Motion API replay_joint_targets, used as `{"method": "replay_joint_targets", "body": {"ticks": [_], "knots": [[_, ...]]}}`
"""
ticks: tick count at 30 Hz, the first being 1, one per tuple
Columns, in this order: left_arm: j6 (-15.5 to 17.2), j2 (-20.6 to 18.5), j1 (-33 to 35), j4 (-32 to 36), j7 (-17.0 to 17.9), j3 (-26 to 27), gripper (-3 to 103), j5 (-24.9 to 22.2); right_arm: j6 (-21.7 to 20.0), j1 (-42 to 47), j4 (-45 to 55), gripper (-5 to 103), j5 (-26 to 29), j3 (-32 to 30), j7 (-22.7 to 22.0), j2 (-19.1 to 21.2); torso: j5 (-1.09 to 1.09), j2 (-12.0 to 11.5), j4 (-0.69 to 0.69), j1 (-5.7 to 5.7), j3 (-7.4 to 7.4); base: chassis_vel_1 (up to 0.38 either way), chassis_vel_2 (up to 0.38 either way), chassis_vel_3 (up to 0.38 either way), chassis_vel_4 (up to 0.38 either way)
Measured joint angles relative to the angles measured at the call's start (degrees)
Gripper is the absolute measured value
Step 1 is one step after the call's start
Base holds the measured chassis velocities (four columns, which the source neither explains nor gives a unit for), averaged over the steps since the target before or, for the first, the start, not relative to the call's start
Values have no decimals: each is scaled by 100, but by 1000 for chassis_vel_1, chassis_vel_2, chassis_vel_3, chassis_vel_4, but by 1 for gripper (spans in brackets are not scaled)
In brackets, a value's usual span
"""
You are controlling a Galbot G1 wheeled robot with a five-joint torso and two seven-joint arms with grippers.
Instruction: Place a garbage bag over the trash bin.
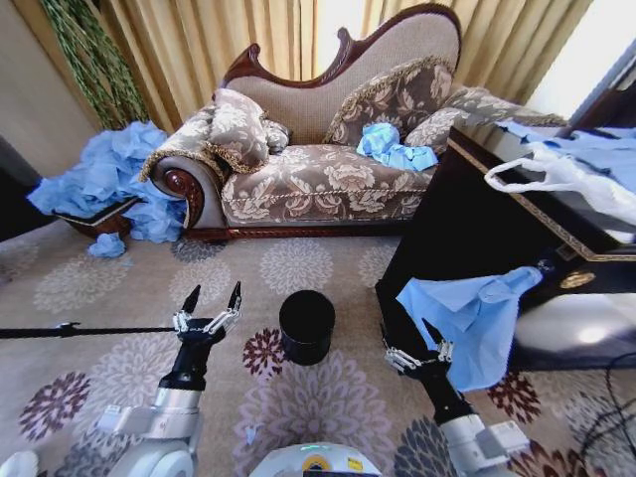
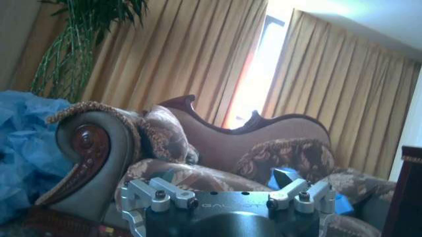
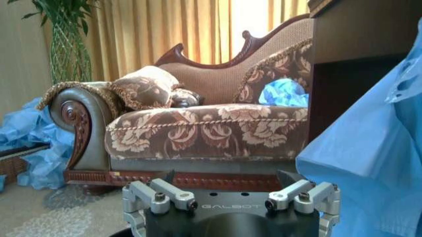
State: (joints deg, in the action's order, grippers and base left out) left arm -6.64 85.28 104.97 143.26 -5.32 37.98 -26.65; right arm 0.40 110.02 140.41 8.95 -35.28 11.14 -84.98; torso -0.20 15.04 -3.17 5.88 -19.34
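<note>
The trash bin point(image 1: 306, 326), small, black and cylindrical, stands upright on the patterned carpet between my two arms, its top uncovered. A light-blue garbage bag point(image 1: 479, 318) hangs down the front of the dark cabinet point(image 1: 437, 238). It is just to the right of my right gripper point(image 1: 409, 334). In the right wrist view the garbage bag point(image 3: 372, 163) lies beside the right gripper point(image 3: 228, 176), whose jaws are open with nothing between them. My left gripper point(image 1: 213, 296) hovers left of the bin, open and empty, fingertips pointing toward the sofa.
An ornate sofa point(image 1: 318, 179) stands behind the bin with a crumpled blue bag point(image 1: 393, 147) on its seat. A heap of blue bags point(image 1: 109, 184) lies at its left end. A white handled bag point(image 1: 556, 179) rests on the cabinet top. A thin black rod point(image 1: 89, 331) crosses the carpet at left.
</note>
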Motion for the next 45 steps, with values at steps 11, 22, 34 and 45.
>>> {"method": "replay_joint_targets", "body": {"ticks": [11,22,34,45], "knots": [[610,-91,87,0,-794,190,100,796,-79,50,120,100,16,-140,-55,-89,1,0,0,0,0,0,0,0,0],[773,-370,148,-3,32,-719,100,857,556,360,-66,100,55,-57,237,-171,1,0,-1,0,0,0,0,0,0],[1322,-2512,-666,-82,468,-1137,100,-968,984,228,-754,100,-124,-186,464,-279,0,0,0,0,0,0,0,0,0],[1466,-4168,-3443,-799,1063,-3268,98,-2906,1235,-3,-1453,100,-339,-264,501,-405,-1,0,0,1,-1,0,0,0,0]]}}
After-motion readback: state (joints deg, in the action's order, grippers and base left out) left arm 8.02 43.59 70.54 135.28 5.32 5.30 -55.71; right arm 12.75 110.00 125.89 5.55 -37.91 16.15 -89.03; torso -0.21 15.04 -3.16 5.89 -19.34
